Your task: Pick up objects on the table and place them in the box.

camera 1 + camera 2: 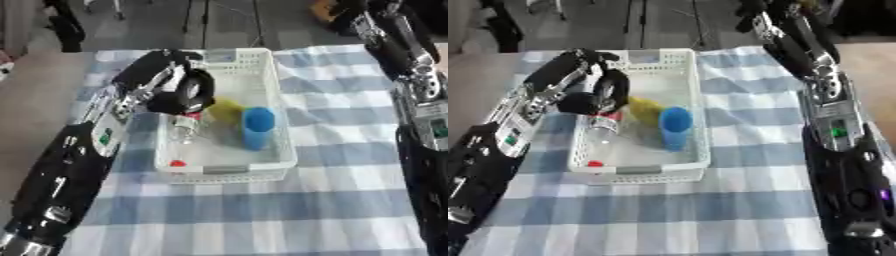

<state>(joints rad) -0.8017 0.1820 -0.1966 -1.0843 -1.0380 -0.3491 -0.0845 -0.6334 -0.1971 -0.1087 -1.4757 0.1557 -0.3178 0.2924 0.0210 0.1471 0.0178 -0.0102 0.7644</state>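
A white slatted basket (262,75) stands on the blue-and-white checked tablecloth (262,215). My left hand (187,93) hangs over the basket's left side, fingers curled round a roll of black tape. A clear bottle with a red band lies on the basket floor. Inside the basket a blue cup (258,126) stands upright beside a yellow object (226,109). A small red thing (178,163) lies near the front left corner. My right arm (833,115) runs along the table's right side, and my right hand (761,22) shows dark past the far edge.
Beyond the table's far edge are a grey floor and dark stands (206,20). Checked cloth stretches in front of the basket and to its right.
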